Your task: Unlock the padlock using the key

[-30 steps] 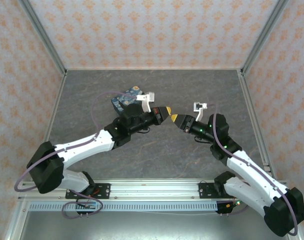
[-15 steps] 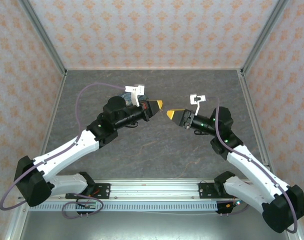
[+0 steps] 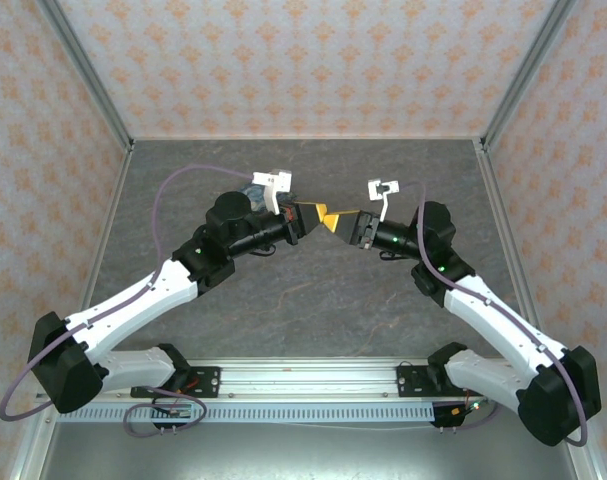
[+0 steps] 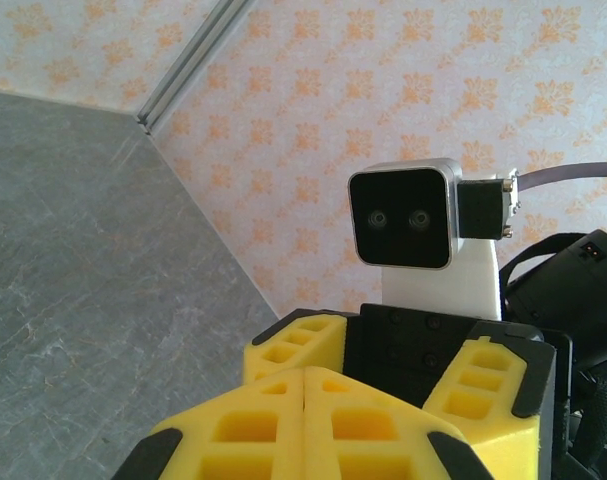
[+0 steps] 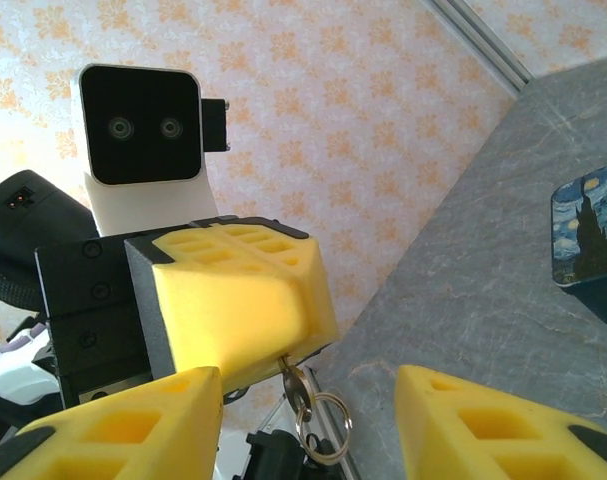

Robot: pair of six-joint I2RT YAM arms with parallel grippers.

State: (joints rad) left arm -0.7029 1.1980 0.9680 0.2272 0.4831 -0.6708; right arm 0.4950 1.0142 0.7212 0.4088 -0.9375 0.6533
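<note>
Small thin metal key is pinched at the very tip of the left gripper. A short bit of it sticks out below the closed pads, and a thin silver wire ring hangs from it. The key is up in the air, well above the table, at mid-workspace.

Left gripper is clamped on the key. In its own wrist view the two yellow foam pads are pressed flat together with no gap.

Right gripper is about half open. Its yellow foam fingers sit at either side of the right wrist view, with the key and ring between them and nothing gripped. From the left wrist camera those same fingers flank the left gripper's tip on both sides.

From the top camera the two grippers meet tip to tip, yellow ends touching or overlapping, and both arms reach inward over the middle of the table. Key is too small to make out from there.

Blue starry-print box lies flat on the grey stone-pattern tabletop, well apart from the key. From the top it is mostly hidden behind the left wrist. Orange floral-pattern walls enclose the table.
</note>
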